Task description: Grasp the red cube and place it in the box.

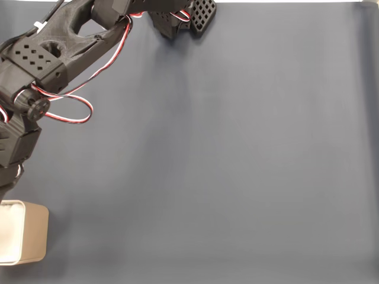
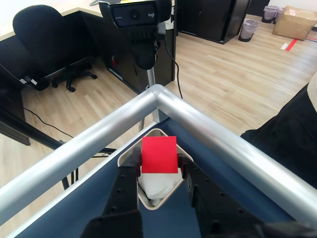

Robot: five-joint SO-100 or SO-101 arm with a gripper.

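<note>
In the wrist view my gripper [image 2: 159,167] is shut on the red cube [image 2: 159,153], one black finger pressing each side of it. The box [image 2: 127,155], with its white rim and white inside, shows just behind and below the cube, at the table's corner. The cube looks raised above the box, but I cannot tell by how much. In the fixed view the tan-sided box [image 1: 32,232] stands at the bottom left edge. My black arm reaches along the left side and top, and the gripper [image 1: 182,22] is at the bottom left, by the box.
A dark blue-grey mat [image 1: 237,165] covers the table. Two aluminium rails [image 2: 213,136] meet at the corner right behind the box. Beyond them stand a webcam on a post [image 2: 141,22] and an office chair [image 2: 42,37] on a wooden floor.
</note>
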